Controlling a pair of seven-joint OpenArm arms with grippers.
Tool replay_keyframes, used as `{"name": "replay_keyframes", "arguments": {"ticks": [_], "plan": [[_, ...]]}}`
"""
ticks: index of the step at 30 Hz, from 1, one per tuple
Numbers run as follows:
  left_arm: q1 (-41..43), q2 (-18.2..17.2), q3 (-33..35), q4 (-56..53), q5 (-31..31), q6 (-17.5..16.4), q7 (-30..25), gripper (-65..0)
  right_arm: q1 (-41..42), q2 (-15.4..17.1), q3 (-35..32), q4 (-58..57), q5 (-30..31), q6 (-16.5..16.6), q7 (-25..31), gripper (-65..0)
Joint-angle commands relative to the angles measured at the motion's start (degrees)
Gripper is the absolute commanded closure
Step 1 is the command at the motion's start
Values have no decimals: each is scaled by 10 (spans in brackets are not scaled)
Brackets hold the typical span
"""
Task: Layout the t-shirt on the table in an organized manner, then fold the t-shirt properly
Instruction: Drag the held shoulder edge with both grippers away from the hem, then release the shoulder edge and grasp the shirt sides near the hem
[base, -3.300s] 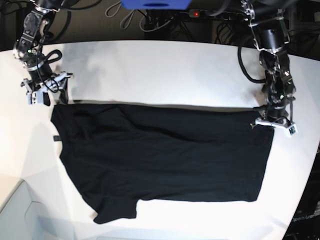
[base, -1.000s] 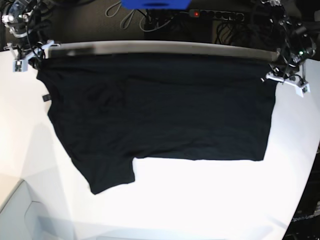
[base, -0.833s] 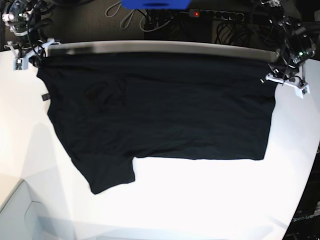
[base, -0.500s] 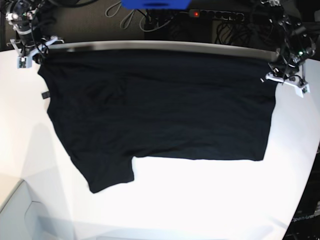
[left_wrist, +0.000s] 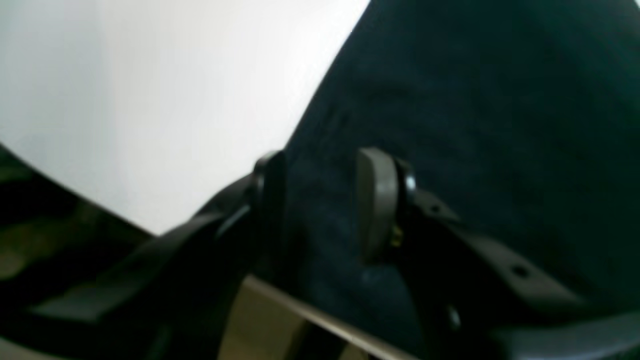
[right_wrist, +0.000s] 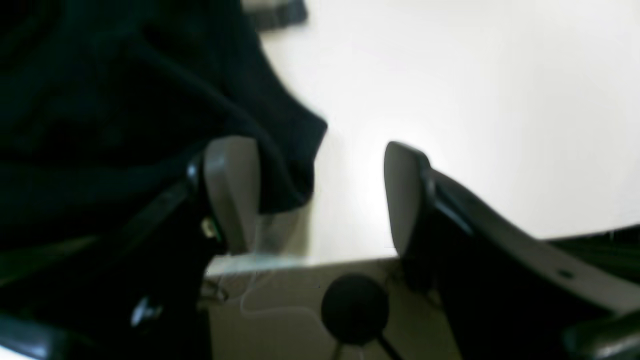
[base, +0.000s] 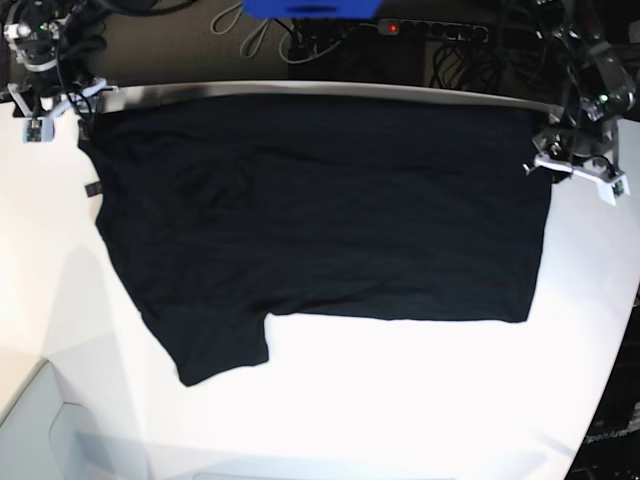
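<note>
White table (base: 420, 400), black t-shirt (base: 320, 210) spread flat, both hands (left_wrist: 320, 205) (right_wrist: 320, 195) spread at far corners

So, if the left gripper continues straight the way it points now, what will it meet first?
Probably the t-shirt: black cloth already lies between the open fingers of the left gripper and fills the view ahead, over the table. Depth is unclear.

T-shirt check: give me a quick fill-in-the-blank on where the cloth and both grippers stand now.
1. The t-shirt is ____ in colour.
2. The shirt lies spread on the ____ table.
3. The right gripper's jaws stand ____.
4. Between the left gripper's jaws there is ____.

Missing words: black; white; open; cloth
</note>
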Motion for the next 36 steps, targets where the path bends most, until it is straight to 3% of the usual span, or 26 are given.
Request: {"name": "replay_keyframes", "arguments": {"ticks": [1,10,17,20,23,27,33,36], "plan": [[-1,-6,-3,16,1,2,-4,-233,0,2,20,21,17,-5,12,-398],[-39,-9,-4,22,2,2,-4,-233,58,-6,77,32,37,-5,8,-399],[-106,-10,-34,15,5,2,1,-233,87,4,30,28,27,-5,9,-400],[-133,-14,-32,15,5,2,1,-233,129,12,-30,21,-26,-5,6,-400],[-162,-22,-31,14,6,6,-1,-233,195,16,-93,-19,-119,-5,6,-397],[-190,-28,-32,-25,6,3,-7,-233,305,15,-126,-123,-215,-5,6,-396],[-206,-36,-32,-47,5,2,-7,-235,467,21,-126,-322,-284,-5,9,-400],[-212,-40,-33,-49,5,2,-7,-237,506,40,-130,-399,-292,-5,12,-402]]}}
